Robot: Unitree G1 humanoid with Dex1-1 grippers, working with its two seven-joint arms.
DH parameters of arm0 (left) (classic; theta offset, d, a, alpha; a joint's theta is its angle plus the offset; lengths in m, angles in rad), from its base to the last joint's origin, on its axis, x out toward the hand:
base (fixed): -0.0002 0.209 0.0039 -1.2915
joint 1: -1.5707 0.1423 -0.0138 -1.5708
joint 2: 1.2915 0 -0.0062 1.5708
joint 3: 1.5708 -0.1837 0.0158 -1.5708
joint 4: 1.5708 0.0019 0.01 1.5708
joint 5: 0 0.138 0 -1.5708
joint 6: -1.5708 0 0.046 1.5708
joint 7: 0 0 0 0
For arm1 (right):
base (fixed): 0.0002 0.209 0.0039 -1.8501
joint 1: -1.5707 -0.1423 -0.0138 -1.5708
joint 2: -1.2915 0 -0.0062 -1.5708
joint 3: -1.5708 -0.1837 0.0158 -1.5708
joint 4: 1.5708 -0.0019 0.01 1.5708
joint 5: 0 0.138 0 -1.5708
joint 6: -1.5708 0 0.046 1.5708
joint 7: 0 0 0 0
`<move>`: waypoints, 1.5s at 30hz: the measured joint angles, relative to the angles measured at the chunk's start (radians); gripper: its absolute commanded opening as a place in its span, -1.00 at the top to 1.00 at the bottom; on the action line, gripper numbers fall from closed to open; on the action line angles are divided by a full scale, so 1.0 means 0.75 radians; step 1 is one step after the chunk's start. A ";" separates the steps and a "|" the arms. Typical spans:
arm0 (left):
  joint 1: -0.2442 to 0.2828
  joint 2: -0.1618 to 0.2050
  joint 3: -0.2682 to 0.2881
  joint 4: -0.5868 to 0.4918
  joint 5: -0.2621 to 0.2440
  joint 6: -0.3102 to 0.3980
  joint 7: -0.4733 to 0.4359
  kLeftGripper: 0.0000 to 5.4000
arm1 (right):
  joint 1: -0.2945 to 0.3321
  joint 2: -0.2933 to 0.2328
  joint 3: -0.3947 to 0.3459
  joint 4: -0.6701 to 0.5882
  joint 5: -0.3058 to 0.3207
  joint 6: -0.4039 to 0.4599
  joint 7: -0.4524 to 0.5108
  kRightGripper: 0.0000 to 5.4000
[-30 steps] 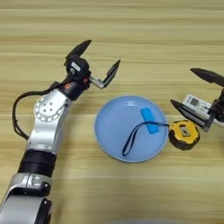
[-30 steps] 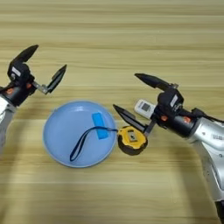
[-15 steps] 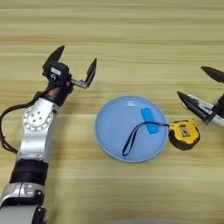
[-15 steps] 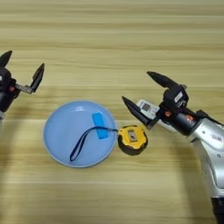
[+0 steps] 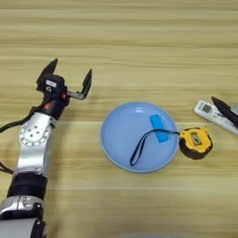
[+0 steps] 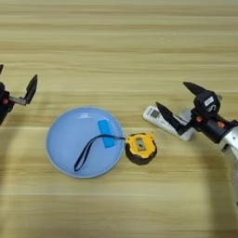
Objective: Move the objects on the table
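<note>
The plank-grained wooden table [image 5: 139, 37] bears a round, smooth light-blue plate [image 5: 122, 139]. Just beside its right rim lies the yellow-and-black tape [image 6: 140, 148], its dark strap [image 6: 90, 148] looping onto the plate. Left gripper [image 5: 67, 80] and right gripper [image 6: 182, 104] hover with fingers spread, the right over a white remote [image 6: 160, 122].

1. Right hand [image 6: 182, 103]: in the left eye view only one black finger tip shows at the edge.
2. White remote-like object [image 6: 168, 123]: partly covered by the lower finger; markings too small to read.
3. Left hand [image 5: 68, 79]: cut by the right eye view's left edge.
4. Tape measure [image 6: 140, 148]: label unreadable.
</note>
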 measured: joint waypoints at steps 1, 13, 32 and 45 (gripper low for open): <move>-0.002 0.000 0.005 0.008 -0.001 -0.005 -0.007 -1.00 | -0.007 -0.014 -0.002 0.053 -0.012 -0.004 0.028 -0.93; -0.033 0.005 0.015 0.036 -0.001 -0.031 -0.020 -1.00 | -0.025 -0.103 0.004 0.240 -0.016 -0.024 0.269 -0.93; -0.045 0.003 0.015 0.052 -0.001 -0.041 -0.022 -1.00 | 0.017 -0.164 0.195 -0.212 0.071 0.249 0.563 -0.93; -0.053 0.002 0.014 0.063 -0.001 -0.042 -0.023 -1.00 | 0.282 -0.095 0.183 -0.291 0.106 0.242 0.517 -0.93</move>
